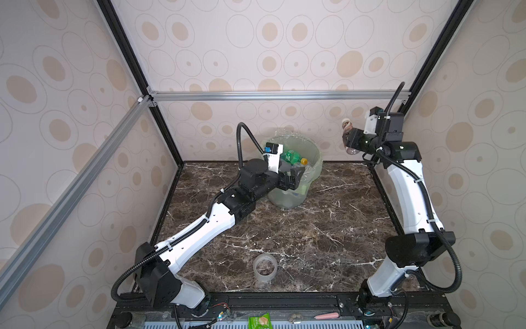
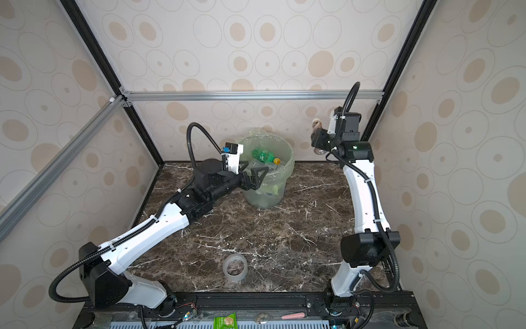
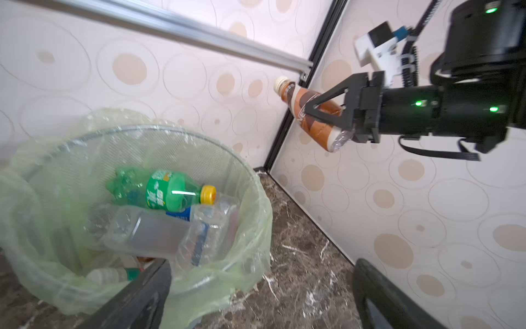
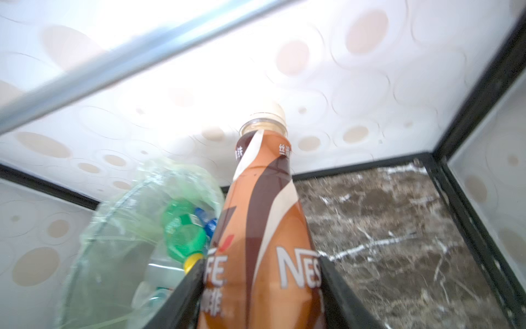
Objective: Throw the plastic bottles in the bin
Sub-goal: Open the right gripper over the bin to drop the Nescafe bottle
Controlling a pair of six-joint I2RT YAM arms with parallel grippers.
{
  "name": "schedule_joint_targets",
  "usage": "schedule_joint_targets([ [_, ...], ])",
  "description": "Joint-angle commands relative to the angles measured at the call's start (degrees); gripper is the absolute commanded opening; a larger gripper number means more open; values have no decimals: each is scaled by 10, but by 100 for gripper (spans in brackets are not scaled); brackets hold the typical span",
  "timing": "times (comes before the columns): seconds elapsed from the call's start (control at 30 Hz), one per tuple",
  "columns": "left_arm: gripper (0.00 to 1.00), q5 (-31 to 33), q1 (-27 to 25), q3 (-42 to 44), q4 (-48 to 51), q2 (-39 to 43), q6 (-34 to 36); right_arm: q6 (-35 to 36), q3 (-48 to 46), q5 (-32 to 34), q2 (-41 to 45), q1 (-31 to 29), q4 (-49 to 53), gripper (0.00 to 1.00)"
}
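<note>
On the marble table (image 1: 313,242) the bin (image 1: 287,198) stands at the middle of the far edge. The left gripper (image 1: 294,175) hovers at its near rim, jaws wide apart, while the right gripper (image 1: 349,136), raised above the far right corner, is clamped on a brown bottle (image 4: 264,205). Inside the bin a green bottle (image 3: 168,190) lies on clear bottles (image 3: 148,230).

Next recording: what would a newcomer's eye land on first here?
The right gripper holds a brown bottle high near the back right corner, not yet over the bin. The bin, at the back of the marble table, already holds a green bottle and clear bottles, with the open left gripper beside its rim.
</note>
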State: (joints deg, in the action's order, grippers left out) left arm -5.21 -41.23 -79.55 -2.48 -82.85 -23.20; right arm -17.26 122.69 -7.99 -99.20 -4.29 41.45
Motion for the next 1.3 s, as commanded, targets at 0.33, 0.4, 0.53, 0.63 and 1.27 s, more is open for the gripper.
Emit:
schedule_joint_targets([
  [0.33, 99, 13, 100, -78, 35, 29, 18, 111, 117, -40, 44, -137, -146, 23],
  [0.4, 99, 13, 105, -71, 33, 31, 18, 105, 130, -39, 32, -139, -148, 23],
  [0.53, 99, 7, 114, -49, 23, 35, 11, 85, 151, -38, -21, -146, -125, 23],
  [0.63, 99, 1, 119, -33, 17, 38, 5, 77, 140, -37, -65, -163, -97, 23],
  [1.27, 99, -9, 133, 22, 11, 76, -6, 104, 229, -3, -100, -191, -16, 100],
])
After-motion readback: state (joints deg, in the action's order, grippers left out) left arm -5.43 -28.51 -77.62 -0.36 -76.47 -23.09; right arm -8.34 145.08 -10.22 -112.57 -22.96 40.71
